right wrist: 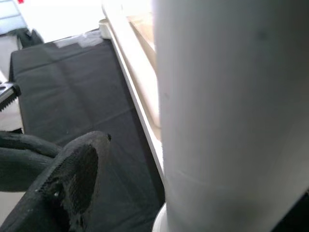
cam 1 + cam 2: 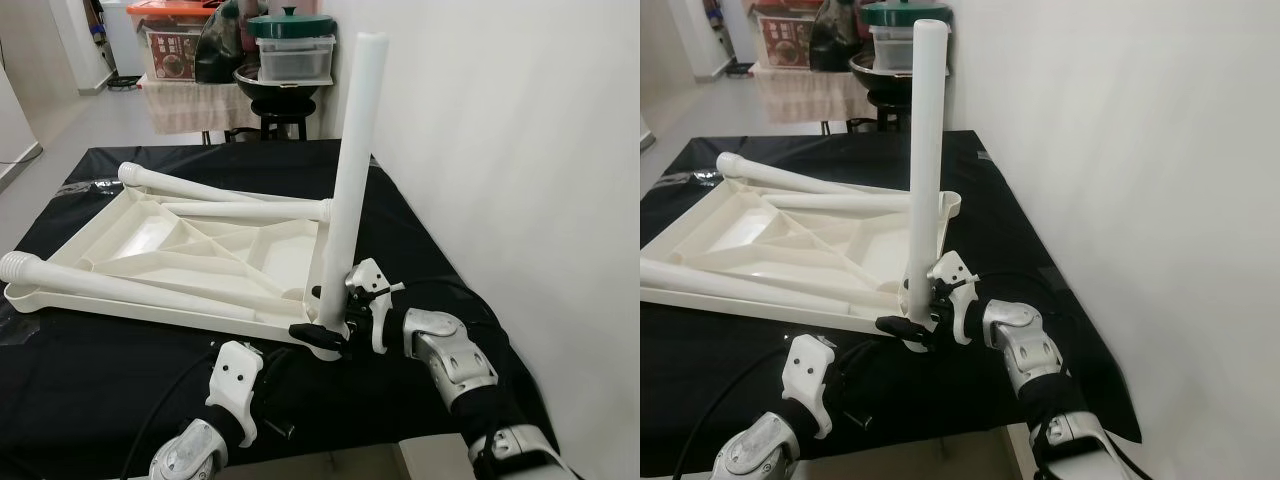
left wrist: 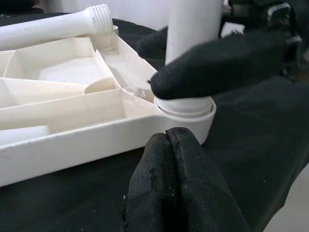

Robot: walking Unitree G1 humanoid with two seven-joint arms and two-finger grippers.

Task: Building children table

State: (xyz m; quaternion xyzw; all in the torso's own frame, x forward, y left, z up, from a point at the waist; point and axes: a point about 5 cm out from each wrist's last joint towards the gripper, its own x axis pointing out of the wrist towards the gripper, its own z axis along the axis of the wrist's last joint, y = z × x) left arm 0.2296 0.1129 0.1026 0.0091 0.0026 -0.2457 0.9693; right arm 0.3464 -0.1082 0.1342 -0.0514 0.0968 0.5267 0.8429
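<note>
A white plastic children's tabletop lies upside down on a counter draped in black cloth; one white table leg stands upright in the tabletop's near right corner socket; three more white legs lie loose across the tabletop's ribbed underside, threaded ends showing; the right claw reaches in from the tabletop's right and is open around the standing leg at its base, one black finger either side; the left claw sits just in front of that same corner, fingers pressed shut on nothing; beyond the tabletop's far edge, a stool carries a bowl and lidded containers.
</note>
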